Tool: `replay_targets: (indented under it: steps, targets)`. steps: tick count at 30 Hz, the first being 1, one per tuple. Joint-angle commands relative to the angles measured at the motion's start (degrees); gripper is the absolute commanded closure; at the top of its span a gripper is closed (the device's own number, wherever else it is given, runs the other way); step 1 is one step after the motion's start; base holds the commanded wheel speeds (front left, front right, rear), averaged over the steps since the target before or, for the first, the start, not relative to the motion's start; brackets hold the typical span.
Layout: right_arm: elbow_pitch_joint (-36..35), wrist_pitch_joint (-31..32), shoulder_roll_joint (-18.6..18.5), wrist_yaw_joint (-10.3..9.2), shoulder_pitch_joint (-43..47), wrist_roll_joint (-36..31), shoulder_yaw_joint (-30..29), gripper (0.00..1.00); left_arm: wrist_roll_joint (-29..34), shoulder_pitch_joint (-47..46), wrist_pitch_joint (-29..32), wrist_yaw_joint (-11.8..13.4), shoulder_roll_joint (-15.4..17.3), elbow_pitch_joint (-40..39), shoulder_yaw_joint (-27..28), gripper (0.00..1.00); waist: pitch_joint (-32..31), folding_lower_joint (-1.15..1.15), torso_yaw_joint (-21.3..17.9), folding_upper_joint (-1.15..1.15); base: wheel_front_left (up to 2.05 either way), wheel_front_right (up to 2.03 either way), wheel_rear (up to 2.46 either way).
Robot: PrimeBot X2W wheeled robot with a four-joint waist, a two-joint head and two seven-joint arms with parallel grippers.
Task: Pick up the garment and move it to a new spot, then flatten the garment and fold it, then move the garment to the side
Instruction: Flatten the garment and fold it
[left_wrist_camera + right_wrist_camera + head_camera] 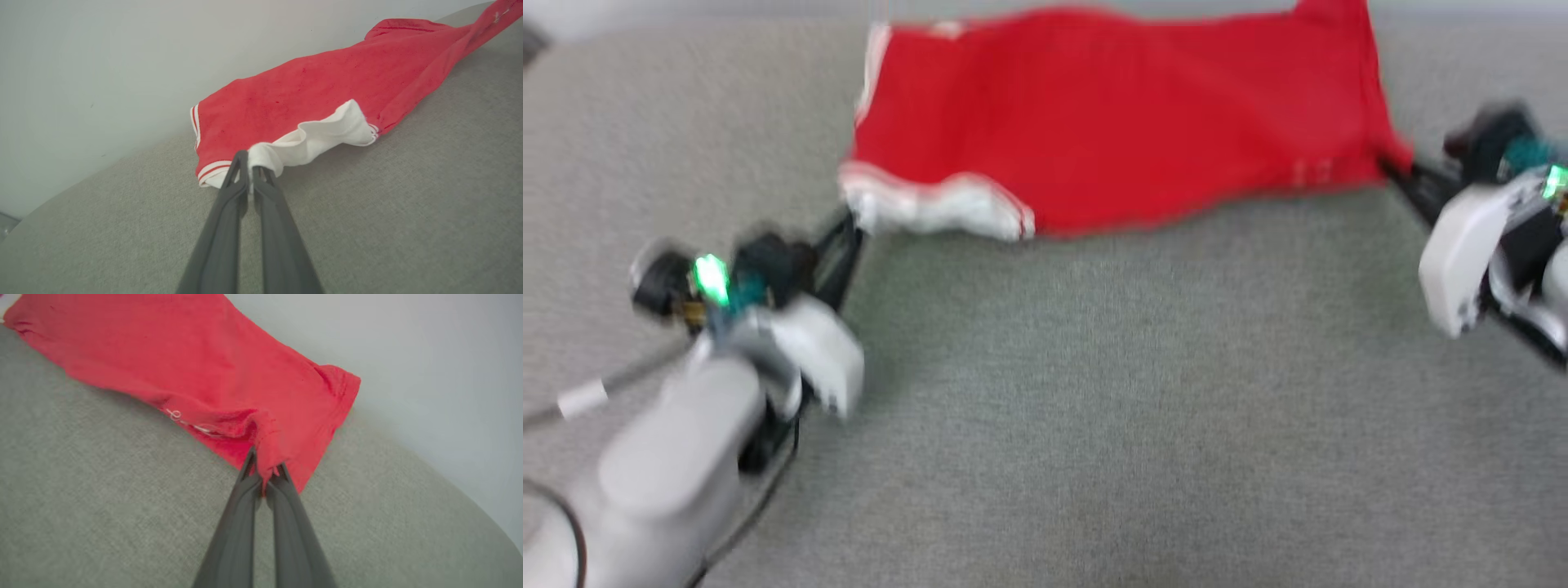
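Note:
The garment (1111, 122), a red jersey T-shirt with a white striped sleeve, is held up stretched between my grippers over the far part of the grey table. My left gripper (849, 224) is shut on the white sleeve at its near left corner; the left wrist view shows the garment (310, 90) with my left gripper (250, 163) pinching the sleeve's white cloth. My right gripper (1396, 171) is shut on the red hem corner at the right; in the right wrist view my right gripper (265, 469) nips the red cloth of the garment (184, 359). The head view is blurred.
The grey fabric-covered table (1094, 392) spreads out in front of the garment. A pale wall (102, 61) stands just behind the table's far edge. A cable with a white tag (582, 398) runs along my left forearm.

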Motion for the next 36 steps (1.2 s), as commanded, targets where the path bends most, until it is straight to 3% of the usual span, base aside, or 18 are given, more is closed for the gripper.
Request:
replay_targets:
  steps: [1, 5, 18, 29, 36]
  targets:
    - [-1.1, -0.3, -0.8, -0.04, 3.3, 1.1, 0.5, 1.0, -0.8, 3.9, 0.5, 0.8, 1.1, -1.7, -0.7, 1.0, -4.2, 0.0, 0.2, 0.0, 0.0, 0.0, 0.0]
    - [-3.7, 0.1, -3.1, -0.05, 9.8, 3.0, 0.9, 1.0, -2.8, 12.7, 2.5, 2.4, 3.8, -6.4, -2.3, 1.0, -7.9, 0.0, 0.2, 0.0, 0.0, 0.0, 0.0]
    - [-13.0, 2.7, -10.0, -0.05, 34.5, 8.1, -2.7, 1.0, -10.3, 37.3, 6.9, 11.7, 12.4, -23.4, -5.0, 1.0, -18.5, 0.0, 0.7, 0.0, 0.0, 0.0, 0.0]
    - [-21.2, 6.3, -11.3, -0.06, 54.9, 7.2, -14.3, 1.0, -13.1, 46.5, 8.7, 15.0, 13.5, -26.7, -8.1, 1.0, -20.5, 0.0, -0.1, 0.0, 0.0, 0.0, 0.0]
    - [-25.2, 10.0, -9.0, -0.05, 60.9, 3.4, -22.5, 1.0, -12.6, 45.4, 8.9, 14.5, 13.3, -26.5, -8.5, 1.0, -20.1, 0.0, 0.1, 0.0, 0.0, 0.0, 0.0]
